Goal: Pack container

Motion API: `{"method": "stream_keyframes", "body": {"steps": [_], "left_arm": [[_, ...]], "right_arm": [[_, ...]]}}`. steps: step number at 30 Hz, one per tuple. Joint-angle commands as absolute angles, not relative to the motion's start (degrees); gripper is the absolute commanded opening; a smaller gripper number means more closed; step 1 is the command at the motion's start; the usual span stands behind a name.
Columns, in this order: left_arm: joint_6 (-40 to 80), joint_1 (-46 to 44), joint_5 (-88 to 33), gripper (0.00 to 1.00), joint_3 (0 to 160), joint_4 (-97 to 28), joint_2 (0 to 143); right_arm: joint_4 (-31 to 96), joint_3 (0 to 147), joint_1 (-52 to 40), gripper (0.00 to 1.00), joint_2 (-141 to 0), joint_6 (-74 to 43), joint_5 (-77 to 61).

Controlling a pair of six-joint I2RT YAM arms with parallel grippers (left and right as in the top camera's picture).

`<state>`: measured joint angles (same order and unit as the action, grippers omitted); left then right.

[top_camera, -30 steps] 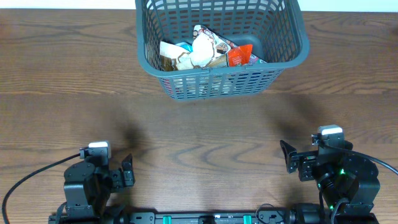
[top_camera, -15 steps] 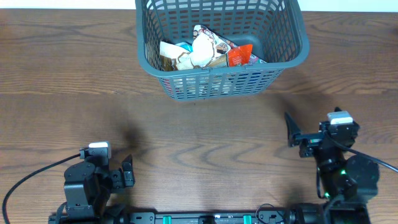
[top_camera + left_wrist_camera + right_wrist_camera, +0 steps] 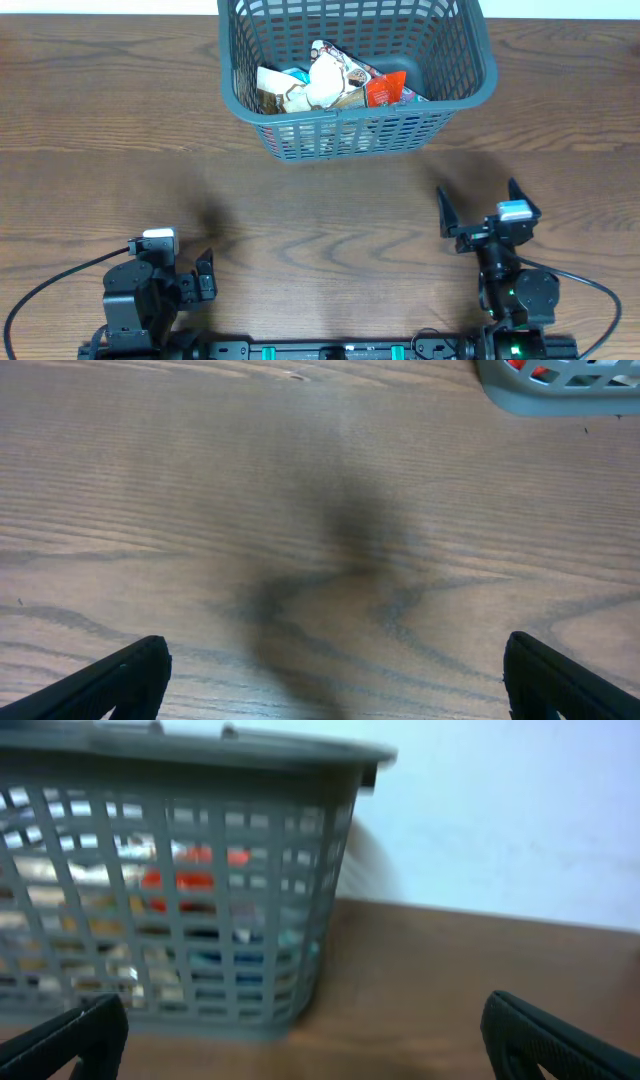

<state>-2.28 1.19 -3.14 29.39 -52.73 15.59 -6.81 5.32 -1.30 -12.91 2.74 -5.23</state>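
Observation:
The container (image 3: 460,40) is a grey-teal lattice basket at the back middle of the table. Several snack packs (image 3: 330,82) lie inside it. Its near wall fills the left of the right wrist view (image 3: 180,880), and a corner shows in the left wrist view (image 3: 560,385). My right gripper (image 3: 480,205) is open and empty, raised at the front right and facing the basket; its fingertips frame the right wrist view (image 3: 310,1035). My left gripper (image 3: 205,272) is open and empty at the front left, over bare table in its own view (image 3: 335,675).
The wooden table (image 3: 320,210) stretches between the basket and both arms. A pale wall (image 3: 500,810) stands behind the table's far edge. Cables (image 3: 40,290) run along the front edge beside the arm bases.
My right arm has lifted from its rest pose and swung left and forward, turning its open gripper toward the basket. The left arm and the basket have not moved.

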Motion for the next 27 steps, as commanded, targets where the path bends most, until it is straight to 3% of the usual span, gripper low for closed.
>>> {"method": "stream_keyframes", "body": {"steps": [1,11,27], "left_arm": [[-1.6,1.3,-3.9,0.99,29.3,-52.9,15.2],[-1.6,1.3,-3.9,0.99,29.3,-52.9,15.2],[-1.6,1.3,-3.9,0.99,29.3,-52.9,15.2]], "right_arm": [[-7.0,2.8,-1.9,0.99,-11.6,3.2,-5.4],[4.1,0.3,-2.8,0.99,-2.4,2.6,-5.1],[4.1,0.3,-6.6,0.99,-0.3,1.1,-1.5]]}}
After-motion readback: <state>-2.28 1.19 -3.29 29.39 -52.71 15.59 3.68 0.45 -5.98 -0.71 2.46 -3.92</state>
